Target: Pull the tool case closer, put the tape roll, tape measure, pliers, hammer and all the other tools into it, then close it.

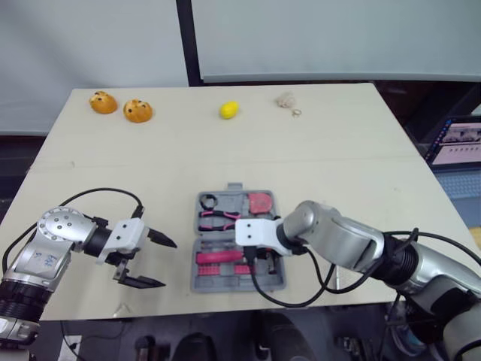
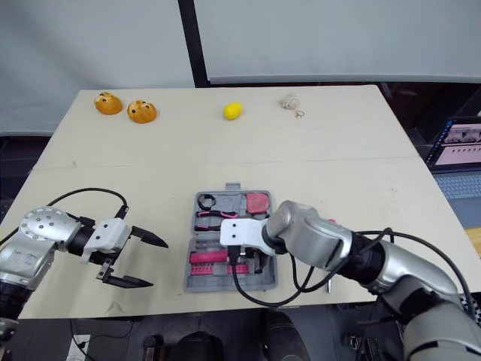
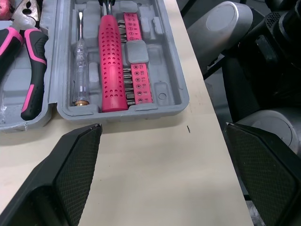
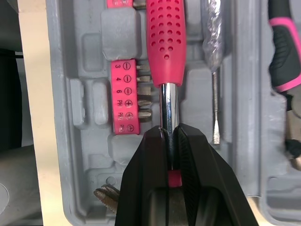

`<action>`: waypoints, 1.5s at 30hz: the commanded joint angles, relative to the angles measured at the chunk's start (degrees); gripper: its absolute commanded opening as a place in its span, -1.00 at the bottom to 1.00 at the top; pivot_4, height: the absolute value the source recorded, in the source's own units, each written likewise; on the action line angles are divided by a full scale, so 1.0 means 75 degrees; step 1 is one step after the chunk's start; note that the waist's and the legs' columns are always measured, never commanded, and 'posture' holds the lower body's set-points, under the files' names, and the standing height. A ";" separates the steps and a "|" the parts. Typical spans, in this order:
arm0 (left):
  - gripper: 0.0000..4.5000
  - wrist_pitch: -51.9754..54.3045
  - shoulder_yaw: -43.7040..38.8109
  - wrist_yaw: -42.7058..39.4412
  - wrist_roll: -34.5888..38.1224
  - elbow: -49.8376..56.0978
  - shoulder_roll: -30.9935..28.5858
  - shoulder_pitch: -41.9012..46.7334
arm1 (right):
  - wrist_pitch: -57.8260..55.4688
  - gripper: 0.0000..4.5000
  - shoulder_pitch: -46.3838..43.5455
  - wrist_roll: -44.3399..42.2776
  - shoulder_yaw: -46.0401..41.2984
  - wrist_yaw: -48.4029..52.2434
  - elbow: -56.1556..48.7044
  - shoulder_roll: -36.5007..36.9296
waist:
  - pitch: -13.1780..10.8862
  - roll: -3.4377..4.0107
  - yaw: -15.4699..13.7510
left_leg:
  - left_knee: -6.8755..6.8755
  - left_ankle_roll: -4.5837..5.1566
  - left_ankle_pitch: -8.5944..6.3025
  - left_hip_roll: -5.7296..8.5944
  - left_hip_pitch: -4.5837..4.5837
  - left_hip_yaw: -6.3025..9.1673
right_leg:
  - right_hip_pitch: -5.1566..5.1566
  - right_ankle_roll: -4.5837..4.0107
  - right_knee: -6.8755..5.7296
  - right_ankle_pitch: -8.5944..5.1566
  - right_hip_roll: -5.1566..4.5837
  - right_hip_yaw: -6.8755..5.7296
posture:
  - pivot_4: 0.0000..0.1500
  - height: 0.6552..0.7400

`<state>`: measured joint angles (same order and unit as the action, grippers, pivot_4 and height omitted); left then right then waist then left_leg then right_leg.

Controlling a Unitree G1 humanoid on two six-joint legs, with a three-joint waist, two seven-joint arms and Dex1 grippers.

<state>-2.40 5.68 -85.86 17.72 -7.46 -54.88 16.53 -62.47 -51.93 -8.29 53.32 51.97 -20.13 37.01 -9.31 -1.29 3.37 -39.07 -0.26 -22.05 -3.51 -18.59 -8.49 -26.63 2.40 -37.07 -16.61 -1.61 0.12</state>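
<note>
On the table, the right gripper clamped the hammer by its shaft inside the open tool case, with the left gripper gaping alongside.

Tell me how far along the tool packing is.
Done: the tool case sits near the front edge of the table, with pliers, tape measure and tape roll inside. In hand: the right tool is shut on the hammer, in its slot. The left tool hangs open beside the case. Left: release, put in the tool still on the table right of the case, close the case.
</note>
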 commanded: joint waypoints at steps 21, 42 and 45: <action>1.00 0.0464 -0.0317 0.0261 0.0074 0.0316 0.0299 0.0479 | 0.5368 -0.98 0.3900 -0.0636 -0.3869 -0.0206 0.1912 -0.2014 | 0.0007 -0.0013 -0.0019 | -0.0001 -0.0005 0.0002 0.0002 0.0018 -0.0016 | 0.0017 0.0011 -0.0005 0.0007 0.0012 0.0016 | 1.00 0.93; 1.00 0.0283 -0.0216 0.0225 -0.0024 -0.0040 0.0491 0.0813 | 0.2940 -0.98 0.4152 0.1436 -0.2048 -0.0582 0.2757 -0.1134 | 0.0112 -0.0017 -0.0042 | 0.0002 -0.0005 0.0002 0.0003 0.0043 -0.0013 | 0.0045 0.0005 -0.0002 0.0003 0.0010 0.0013 | 1.00 0.93; 1.00 0.0229 -0.0176 0.0220 -0.0069 -0.0156 0.0561 0.0914 | 0.2774 -0.98 0.4293 0.1497 -0.2035 -0.0708 0.2897 -0.1163 | 0.0170 -0.0017 -0.0053 | 0.0012 -0.0001 -0.0009 -0.0001 0.0113 0.0000 | 0.0129 -0.0001 0.0028 0.0000 0.0008 -0.0001 | 1.00 0.93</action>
<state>0.20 4.82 -84.06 17.53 -7.96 -50.99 22.21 -34.25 -24.54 -2.50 33.12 48.82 -6.89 25.01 -8.04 -1.42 2.97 -38.97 -0.28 -22.13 -3.51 -17.66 -8.48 -25.58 2.39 -36.84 -16.62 -1.55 0.10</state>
